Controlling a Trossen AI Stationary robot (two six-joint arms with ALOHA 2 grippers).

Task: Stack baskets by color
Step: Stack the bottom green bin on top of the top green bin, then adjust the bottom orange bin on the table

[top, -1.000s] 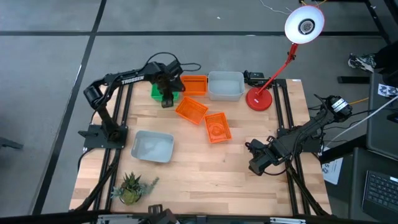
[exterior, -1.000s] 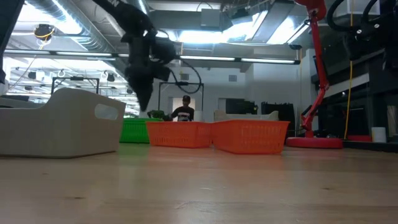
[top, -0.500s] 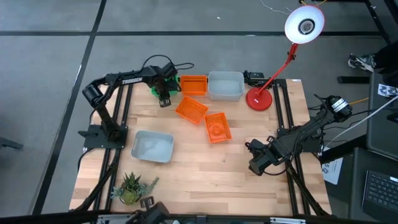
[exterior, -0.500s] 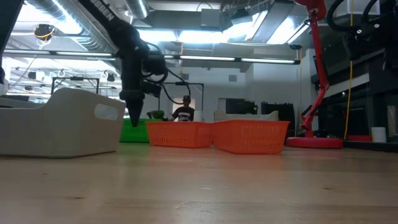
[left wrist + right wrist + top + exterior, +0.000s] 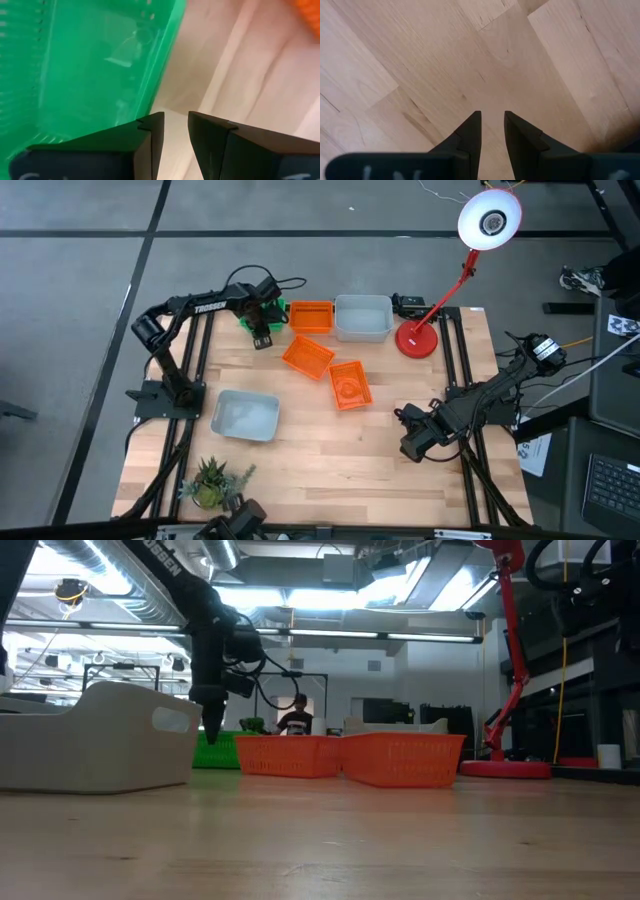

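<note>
Left hand (image 5: pixel 263 340), fingers slightly apart and empty, hangs beside my green stack (image 5: pixel 262 311) upper left. Orange baskets (image 5: pixel 307 356) and grey ones (image 5: pixel 245 416) lie scattered, unstacked.

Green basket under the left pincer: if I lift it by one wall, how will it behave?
The green basket looks thin and translucent, so probably light. Its slatted wall may flex. Gripped on one side by the left pincer, it would likely tilt.

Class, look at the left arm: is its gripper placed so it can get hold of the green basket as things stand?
Not yet. The left gripper hangs right beside the green basket, at its near wall, with a narrow gap between its fingers and only bare table alongside. Nothing blocks it.
</note>
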